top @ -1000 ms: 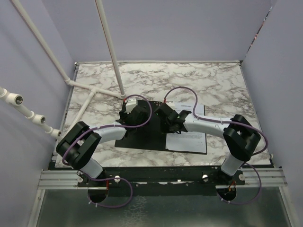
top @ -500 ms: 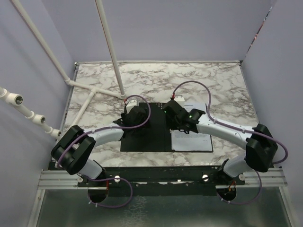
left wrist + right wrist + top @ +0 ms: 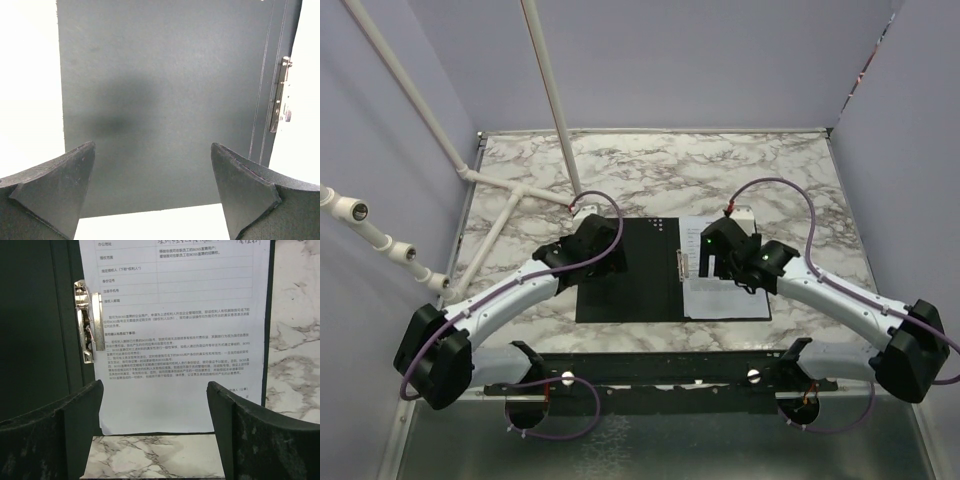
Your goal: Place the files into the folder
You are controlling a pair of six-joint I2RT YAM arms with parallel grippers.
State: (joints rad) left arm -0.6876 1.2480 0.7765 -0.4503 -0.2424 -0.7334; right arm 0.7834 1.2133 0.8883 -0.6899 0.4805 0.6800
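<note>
The folder (image 3: 630, 275) lies open and flat on the marble table, black inside up. Its silver clip (image 3: 682, 265) runs along the spine. The files (image 3: 728, 300), white sheets with black print, lie on the folder's right half, their left edge at the clip (image 3: 87, 320). My right gripper (image 3: 717, 268) hangs open above the files (image 3: 175, 315), nothing between its fingers (image 3: 235, 430). Over the bare left half (image 3: 160, 90) my left gripper (image 3: 592, 258) is also open and empty. The left wrist view shows the clip (image 3: 280, 95) at its right edge.
White pipes (image 3: 550, 100) rise from the table's far left and run along its left side. Marble tabletop (image 3: 720, 170) stretches behind the folder, and a strip of it (image 3: 295, 350) shows right of the folder. Purple walls enclose the table on three sides.
My right gripper has opened, let go of the files and drawn back to the right. The left gripper has risen. The folder and files now lie square instead of skewed.
</note>
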